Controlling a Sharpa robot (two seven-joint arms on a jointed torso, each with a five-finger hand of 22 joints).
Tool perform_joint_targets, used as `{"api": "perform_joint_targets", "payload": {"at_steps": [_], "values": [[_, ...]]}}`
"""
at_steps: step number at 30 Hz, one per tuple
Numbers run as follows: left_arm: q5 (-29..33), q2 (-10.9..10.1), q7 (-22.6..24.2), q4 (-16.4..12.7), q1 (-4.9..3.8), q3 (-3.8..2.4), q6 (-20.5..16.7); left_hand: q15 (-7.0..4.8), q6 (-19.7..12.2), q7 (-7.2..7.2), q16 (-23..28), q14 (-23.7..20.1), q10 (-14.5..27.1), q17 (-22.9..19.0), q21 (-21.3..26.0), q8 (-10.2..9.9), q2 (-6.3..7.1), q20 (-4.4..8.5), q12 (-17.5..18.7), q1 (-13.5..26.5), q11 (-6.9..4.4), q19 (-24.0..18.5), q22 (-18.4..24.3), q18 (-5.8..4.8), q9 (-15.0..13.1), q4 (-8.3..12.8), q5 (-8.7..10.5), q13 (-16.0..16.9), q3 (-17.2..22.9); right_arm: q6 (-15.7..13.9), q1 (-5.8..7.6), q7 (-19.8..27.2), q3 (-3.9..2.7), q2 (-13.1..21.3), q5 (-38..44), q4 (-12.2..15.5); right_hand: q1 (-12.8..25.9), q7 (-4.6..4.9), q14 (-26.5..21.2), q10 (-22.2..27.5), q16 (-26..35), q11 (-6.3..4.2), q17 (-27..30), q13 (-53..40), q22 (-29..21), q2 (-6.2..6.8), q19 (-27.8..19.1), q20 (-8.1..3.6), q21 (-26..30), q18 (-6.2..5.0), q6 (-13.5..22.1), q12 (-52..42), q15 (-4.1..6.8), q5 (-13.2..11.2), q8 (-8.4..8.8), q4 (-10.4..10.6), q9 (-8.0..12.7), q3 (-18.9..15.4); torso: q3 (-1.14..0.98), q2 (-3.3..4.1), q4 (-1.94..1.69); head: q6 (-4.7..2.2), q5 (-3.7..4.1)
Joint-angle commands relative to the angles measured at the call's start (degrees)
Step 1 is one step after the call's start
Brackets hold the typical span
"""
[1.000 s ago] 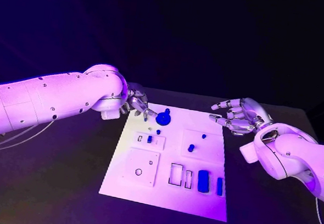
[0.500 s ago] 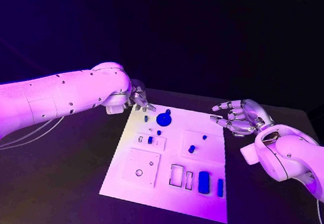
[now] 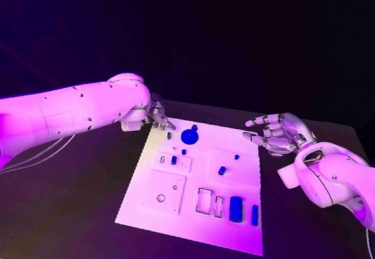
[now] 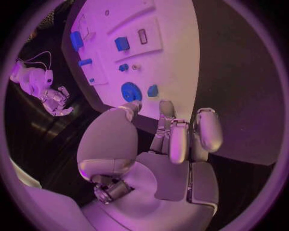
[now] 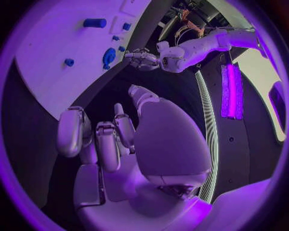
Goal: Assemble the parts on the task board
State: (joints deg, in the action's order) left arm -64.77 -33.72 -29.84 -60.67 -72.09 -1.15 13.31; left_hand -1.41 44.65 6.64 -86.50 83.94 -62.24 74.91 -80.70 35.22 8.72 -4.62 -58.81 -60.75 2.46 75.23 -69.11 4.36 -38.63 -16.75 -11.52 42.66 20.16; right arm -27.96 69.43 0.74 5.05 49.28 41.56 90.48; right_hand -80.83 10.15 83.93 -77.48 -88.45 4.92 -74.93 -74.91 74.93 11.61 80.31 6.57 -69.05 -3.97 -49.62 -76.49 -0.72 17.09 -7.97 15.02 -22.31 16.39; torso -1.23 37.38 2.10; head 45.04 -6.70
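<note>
Left hand (image 3: pixel 157 117) at the far left corner of the task board (image 3: pixel 186 222), fingers loosely curled and apart, holding nothing; the left wrist view shows its thumb and index fingertips (image 4: pixel 167 107) just inside the board's edge. Right hand (image 3: pixel 278 134) off the far right corner of the board, over the black table (image 3: pixel 66 217), fingers spread and curved, also holding nothing.

The round blue part (image 3: pixel 190 137), a disc with a small knob on its far side, lies on the board near its far edge, left of the middle. A smaller blue piece (image 3: pixel 169 136) lies just beside it, toward the left edge. From the left hand the disc lies toward the board's middle and slightly toward the robot, near the fingertips; from the right hand it lies well apart, across nearly half of the board's width. The left hand is judged the nearer for any reach to the disc.

Further blue parts: 4 small pieces (image 3: pixel 221 170) at mid-board, and 2 upright bars (image 3: pixel 235 209) near the right edge, long axes running from near edge to far edge.
</note>
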Motion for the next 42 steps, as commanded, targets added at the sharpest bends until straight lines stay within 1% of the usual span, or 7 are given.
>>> {"api": "perform_joint_targets", "payload": {"at_steps": [1, 8, 16, 29, 35, 38, 42], "values": [[0.8, 0.4, 0.8, 0.2, -0.03, 0.02, 1.4, 0.34, 0.5, -0.03, 0.2, 3.7, -0.1, 9.3, 0.2, -0.1, 0.1, -0.37, -0.2, -0.5, -0.05, 0.1, -0.1, 0.28, 0.1, 0.0, -0.2, 0.1, -0.4, 0.3, -0.02, 0.6, -0.02, -0.1, 0.0, 0.0, 0.4, -0.2, 5.0, 0.3, 0.2, 0.08, -11.0, -0.7, 1.5, 0.14, -0.5, 0.0, 0.3, -0.74, -0.2, 0.3, 0.03, 0.2, -0.26, 0.1, 0.0, 0.1, 0.02, -0.08, -0.1, 0.07, 0.08], [2.0, 1.1, 1.1, 1.2, 0.11, 0.44, 1.9, 0.32, 0.7, -0.06, 0.1, 3.7, -0.2, 9.4, 0.2, 0.0, -0.06, -0.39, -0.5, -0.5, -0.08, 0.1, -0.2, 0.25, 0.1, -0.1, -0.19, 0.3, -0.4, 0.3, -0.02, 0.6, -0.02, -0.2, 0.0, 0.0, 0.4, -0.2, 5.0, 0.3, 0.2, 0.08, -11.0, -0.7, 1.5, 0.14, -0.5, 0.0, 0.3, -0.74, -0.2, 0.3, 0.03, 0.2, -0.26, 0.1, 0.0, 0.1, 0.07, -0.05, -0.06, 0.11, 0.07], [3.3, 1.7, 1.5, 2.3, 0.2, 1.09, 2.4, 0.21, 1.5, -0.26, -0.1, 3.8, -0.6, 9.6, 0.0, 0.1, -0.59, -0.41, -1.0, -1.0, -0.25, 0.3, -0.6, 0.2, 0.3, 0.0, -0.22, 0.8, -0.3, 0.4, -0.02, 0.6, -0.02, -0.2, 0.0, 0.0, 0.3, -0.2, 5.0, 0.3, 0.2, 0.07, -11.0, -0.7, 1.5, 0.16, -0.5, -0.01, 0.3, -0.74, -0.1, 0.3, 0.04, 0.2, -0.29, 0.1, 0.0, 0.2, -0.01, -0.08, -0.1, 0.2, 0.08], [4.3, 2.6, 1.9, 3.9, 0.39, 1.44, 2.3, 0.06, 2.0, -0.44, -0.2, 3.9, -0.8, 9.8, -0.2, 0.1, -1.29, -0.36, -1.3, -2.2, -0.42, 0.5, -0.9, 0.15, 0.6, 0.1, -0.25, 1.0, 0.1, 0.4, -0.02, 0.6, -0.02, -0.3, 0.1, 0.0, 0.3, -0.2, 5.0, 0.3, 0.2, 0.07, -11.0, -0.7, 1.5, 0.16, -0.5, -0.01, 0.3, -0.74, -0.1, 0.3, 0.04, 0.2, -0.29, 0.1, 0.0, 0.2, -0.06, -0.09, 0.01, 0.27, 0.09], [4.5, 2.8, 2.1, 4.2, 0.45, 1.48, 1.5, -0.12, 2.5, -0.66, -0.3, 3.9, -0.9, 9.9, -0.3, 0.0, -2.53, -0.23, -1.5, -4.5, -0.63, 0.7, -1.1, 0.11, 0.9, 0.1, -0.12, 1.0, 1.5, 0.4, -0.02, 0.6, -0.02, -0.3, 0.1, -0.1, 0.3, -0.2, 5.0, 0.3, 0.2, 0.07, -11.0, -0.7, 1.5, 0.16, -0.5, -0.01, 0.3, -0.74, -0.1, 0.3, 0.04, 0.2, -0.29, 0.1, 0.0, 0.2, -0.06, -0.12, -0.06, 0.28, 0.19], [4.7, 2.8, 2.3, 4.3, 0.46, 1.48, 1.6, -0.41, 2.9, -1.05, -0.4, 4.0, -1.0, 10.0, -0.4, 0.6, -3.27, -0.03, -1.7, -7.6, -0.98, 0.8, -1.4, 0.08, 0.6, 0.3, -0.07, 1.0, 3.5, 0.5, -0.02, 0.6, -0.02, -0.3, 0.1, -0.1, 0.3, -0.2, 5.0, 0.3, 0.2, 0.07, -11.0, -0.7, 1.5, 0.16, -0.5, -0.01, 0.3, -0.74, -0.1, 0.3, 0.04, 0.2, -0.29, 0.1, 0.0, 0.2, -0.08, -0.12, -0.06, 0.36, 0.22], [4.9, 2.9, 2.6, 4.4, 0.46, 1.48, 2.1, -0.71, 2.9, -1.41, -0.5, 4.0, -1.1, 10.1, -0.4, 1.4, -3.4, 0.21, -1.7, -11.0, -1.31, 0.8, -1.6, 0.04, -0.1, 0.8, 0.05, 0.7, 6.0, 0.5, -0.02, 0.6, -0.02, -0.3, 0.1, -0.1, 0.3, -0.2, 5.0, 0.3, 0.2, 0.07, -11.0, -0.7, 1.5, 0.16, -0.5, -0.01, 0.3, -0.74, -0.1, 0.3, 0.04, 0.2, -0.29, 0.1, 0.0, 0.2, -0.07, -0.1, -0.05, 0.4, 0.22]]}}
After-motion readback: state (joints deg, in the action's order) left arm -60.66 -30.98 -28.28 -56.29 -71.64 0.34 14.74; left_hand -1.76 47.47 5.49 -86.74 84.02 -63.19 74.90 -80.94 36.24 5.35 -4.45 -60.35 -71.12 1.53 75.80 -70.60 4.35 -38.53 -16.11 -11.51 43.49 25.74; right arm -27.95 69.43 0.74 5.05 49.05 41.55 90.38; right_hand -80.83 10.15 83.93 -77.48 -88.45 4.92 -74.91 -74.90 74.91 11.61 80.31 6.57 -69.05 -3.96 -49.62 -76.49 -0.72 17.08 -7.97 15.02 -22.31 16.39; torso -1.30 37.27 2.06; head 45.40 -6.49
